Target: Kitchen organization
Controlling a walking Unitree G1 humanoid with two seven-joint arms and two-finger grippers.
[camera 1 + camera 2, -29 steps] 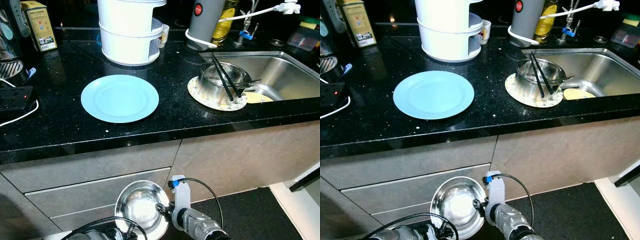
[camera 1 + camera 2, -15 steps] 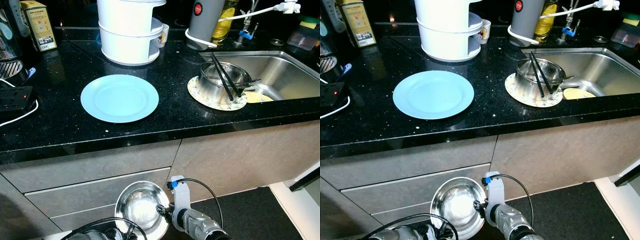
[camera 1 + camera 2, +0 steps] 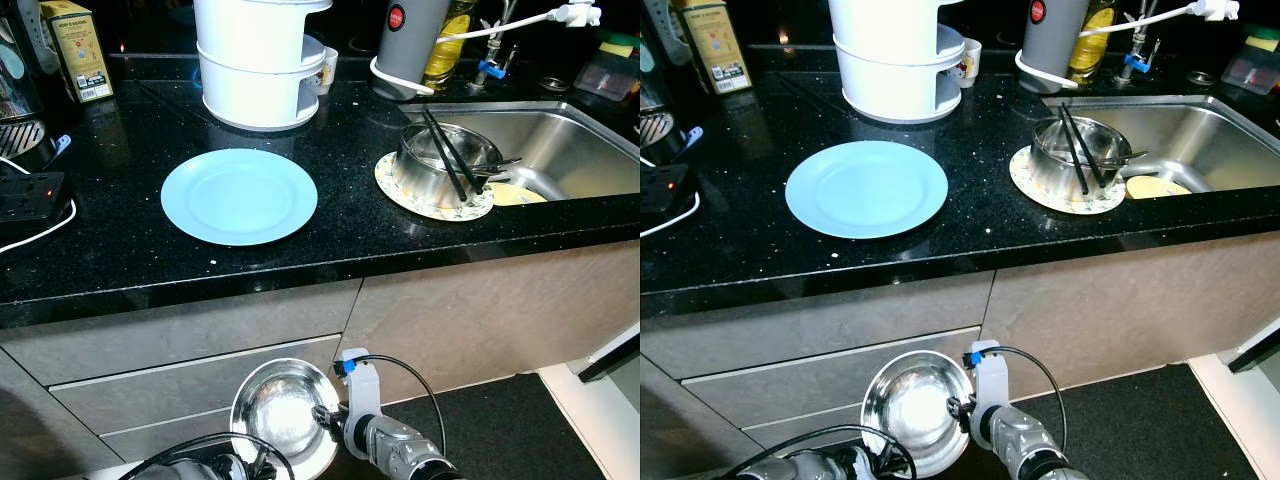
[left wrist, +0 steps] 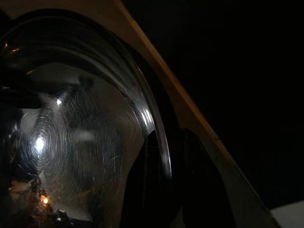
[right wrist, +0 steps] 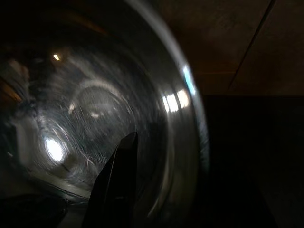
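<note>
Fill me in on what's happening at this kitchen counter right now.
The robot stands in front of the black counter, holding a shiny steel bowl low down by the drawer fronts. Both grippers pinch the bowl's rim: the left gripper on one side and the right gripper on the other. On the counter sit a light blue plate, bare, and a patterned plate carrying a metal bowl with black chopsticks, right beside the sink.

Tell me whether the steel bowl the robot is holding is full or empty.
Empty. The bowl faces up in the head views, its bare shiny bottom reflecting light. Both wrist views show only scratched metal inside.
</note>
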